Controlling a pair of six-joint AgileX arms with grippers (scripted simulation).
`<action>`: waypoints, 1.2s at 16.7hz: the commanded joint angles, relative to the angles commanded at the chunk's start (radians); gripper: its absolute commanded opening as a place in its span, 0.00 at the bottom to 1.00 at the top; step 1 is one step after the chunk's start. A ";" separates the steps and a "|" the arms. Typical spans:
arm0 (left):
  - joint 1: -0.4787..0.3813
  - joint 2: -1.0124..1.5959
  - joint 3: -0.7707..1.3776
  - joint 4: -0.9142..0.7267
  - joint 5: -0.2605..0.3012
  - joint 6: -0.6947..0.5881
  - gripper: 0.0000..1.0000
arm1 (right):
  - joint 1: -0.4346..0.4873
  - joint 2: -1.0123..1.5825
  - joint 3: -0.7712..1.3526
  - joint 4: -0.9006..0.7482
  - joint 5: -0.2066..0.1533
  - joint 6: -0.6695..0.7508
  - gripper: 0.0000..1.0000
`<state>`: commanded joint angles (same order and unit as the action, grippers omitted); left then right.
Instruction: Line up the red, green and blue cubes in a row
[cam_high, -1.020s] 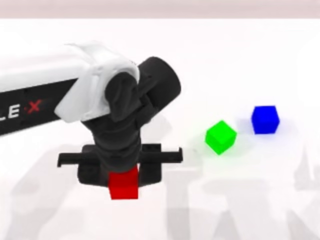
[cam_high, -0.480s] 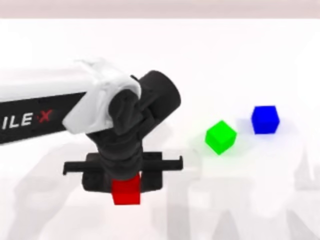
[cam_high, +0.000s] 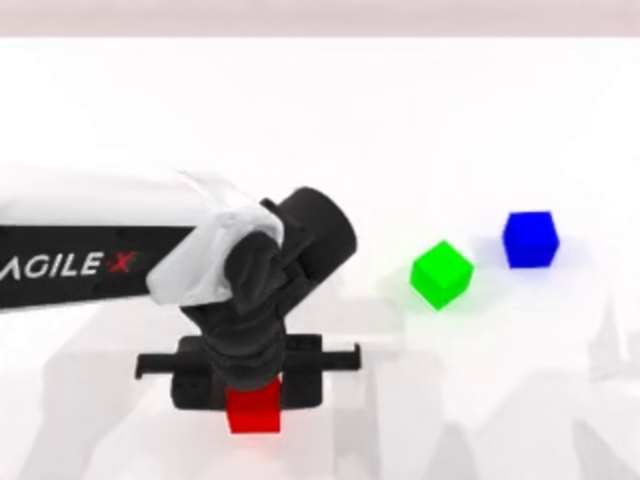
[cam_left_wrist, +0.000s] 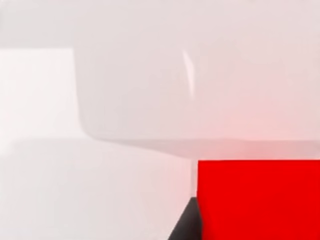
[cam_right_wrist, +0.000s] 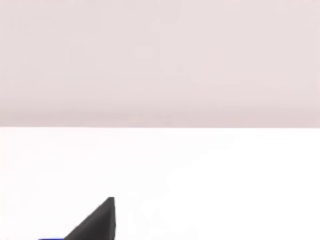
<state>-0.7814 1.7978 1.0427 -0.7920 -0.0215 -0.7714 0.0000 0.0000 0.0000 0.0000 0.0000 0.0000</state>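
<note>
- Desk (cam_high: 430, 120): plain white surface carrying all three cubes.
- My left arm (cam_high: 90, 255) reaches in from the desk's left edge and bends down toward the near edge.
- My left gripper (cam_high: 252, 400) is clamped on the red cube (cam_high: 252, 410), close to the near edge, left of centre. In the left wrist view the red cube (cam_left_wrist: 257, 200) sits right against one dark finger (cam_left_wrist: 187, 225).
- Green cube (cam_high: 441, 274): right of centre, mid-desk, turned at an angle to the desk edges, well apart from the red one.
- Blue cube (cam_high: 530, 239): near the green cube, apart from it, toward the right edge and slightly farther back.
- My right gripper: only a dark fingertip (cam_right_wrist: 95, 222) shows in the right wrist view; can't tell its state.
</note>
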 joint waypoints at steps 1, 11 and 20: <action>0.000 0.000 0.000 0.000 0.000 0.000 0.00 | 0.000 0.000 0.000 0.000 0.000 0.000 1.00; 0.000 0.000 0.000 0.000 0.000 0.000 0.75 | 0.000 0.000 0.000 0.000 0.000 0.000 1.00; 0.000 0.000 0.000 0.000 0.000 0.000 1.00 | 0.000 0.000 0.000 0.000 0.000 0.000 1.00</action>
<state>-0.7814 1.7978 1.0427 -0.7920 -0.0215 -0.7714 0.0000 0.0000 0.0000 0.0000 0.0000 0.0000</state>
